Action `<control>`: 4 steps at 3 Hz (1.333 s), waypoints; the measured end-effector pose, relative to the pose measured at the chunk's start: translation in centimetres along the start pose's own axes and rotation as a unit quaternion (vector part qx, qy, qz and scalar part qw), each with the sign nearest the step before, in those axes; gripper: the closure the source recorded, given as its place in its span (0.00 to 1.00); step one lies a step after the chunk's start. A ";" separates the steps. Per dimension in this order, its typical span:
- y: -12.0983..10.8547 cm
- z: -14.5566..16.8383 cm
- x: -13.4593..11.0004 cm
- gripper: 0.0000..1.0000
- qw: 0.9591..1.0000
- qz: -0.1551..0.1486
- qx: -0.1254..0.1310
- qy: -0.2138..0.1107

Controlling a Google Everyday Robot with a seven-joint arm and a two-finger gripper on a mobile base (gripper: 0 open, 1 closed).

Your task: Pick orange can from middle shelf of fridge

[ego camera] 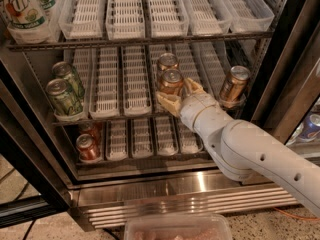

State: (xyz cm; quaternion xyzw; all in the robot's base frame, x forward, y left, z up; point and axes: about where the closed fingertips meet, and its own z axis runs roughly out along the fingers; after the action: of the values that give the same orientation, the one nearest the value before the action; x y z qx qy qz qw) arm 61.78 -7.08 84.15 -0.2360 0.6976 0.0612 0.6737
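**Desk:** Camera view, item one: the arm?

**Operator:** I log the arm [260, 154] as white and thick. It enters from the lower right and reaches up and left into the open fridge [190, 184]. The wrist tapers to the gripper [179, 95], which sits at the front edge of the middle shelf [135, 84].

**Desk:** Fingers?

**Operator:** The tan fingers [168, 104] are spread apart. One lies low at the can's left front and the other rises at its right side. I cannot tell whether either one presses the metal.

**Desk:** Item two: the target?

**Operator:** The orange can [171, 80] stands upright in a centre lane near the front of that shelf, between the two fingers. A second copper can [167, 61] stands just behind it in the same lane. A third copper can [234, 85] stands well to the right.

**Desk:** Item three: other stock?

**Operator:** Two green cans [63, 95] stand at the left of the same tier. The red cans [88, 147] are on the tier below. A bottle [20, 9] is at the top left.

**Desk:** Item four: what is obscured?

**Operator:** The gripper hides the target's base. The bottle is cut off at the frame edge. A plastic tub [177, 226] at the bottom is blurred, and I cannot make out its contents.
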 end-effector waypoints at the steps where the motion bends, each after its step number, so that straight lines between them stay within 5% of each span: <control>1: 0.0 0.0 0.0 0.75 1.000 0.000 0.000 0.000; 2: 0.0 0.0 0.0 0.97 1.000 0.000 0.000 0.000; 4: 0.4 0.2 -0.7 1.00 1.000 0.003 -0.020 0.001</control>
State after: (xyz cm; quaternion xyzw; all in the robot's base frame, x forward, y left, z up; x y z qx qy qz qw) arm 61.75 -6.50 84.71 -0.2469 0.6977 0.0771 0.6681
